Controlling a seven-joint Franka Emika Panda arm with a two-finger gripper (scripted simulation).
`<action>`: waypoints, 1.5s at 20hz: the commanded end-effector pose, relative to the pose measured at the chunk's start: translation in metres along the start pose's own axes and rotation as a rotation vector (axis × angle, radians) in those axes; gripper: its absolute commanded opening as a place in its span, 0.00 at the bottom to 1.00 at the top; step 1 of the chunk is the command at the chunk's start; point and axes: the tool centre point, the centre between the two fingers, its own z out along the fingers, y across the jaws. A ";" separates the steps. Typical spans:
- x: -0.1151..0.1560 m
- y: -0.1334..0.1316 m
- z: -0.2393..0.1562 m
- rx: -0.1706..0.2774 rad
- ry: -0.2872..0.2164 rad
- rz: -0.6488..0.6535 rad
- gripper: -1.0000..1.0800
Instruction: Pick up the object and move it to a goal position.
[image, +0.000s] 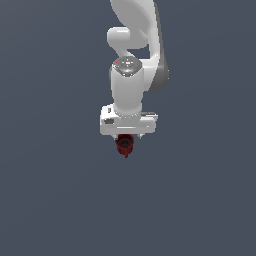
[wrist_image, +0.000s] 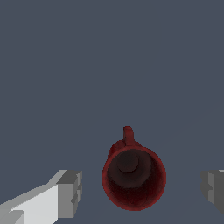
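— Where's the mug (wrist_image: 134, 176) sitting?
— On the grey worktop (wrist_image: 109, 65), right between the fingers (wrist_image: 70, 194), touching neither.
— And the tool (wrist_image: 142, 190)?
— It's hanging released, spread wide around it.

A small dark red cylindrical mug (wrist_image: 134, 176) is sitting upright on the plain grey worktop (wrist_image: 109, 65), between the hand's (wrist_image: 142, 189) spread grey fingertips (wrist_image: 70, 193), touching neither.

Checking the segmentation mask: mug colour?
Dark red mug, darker inside; clearest in the wrist view.
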 end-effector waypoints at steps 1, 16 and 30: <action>0.000 0.000 0.000 0.000 0.000 0.000 0.81; -0.003 0.014 0.001 -0.016 -0.011 -0.015 0.81; -0.003 0.013 0.014 -0.018 -0.035 -0.282 0.81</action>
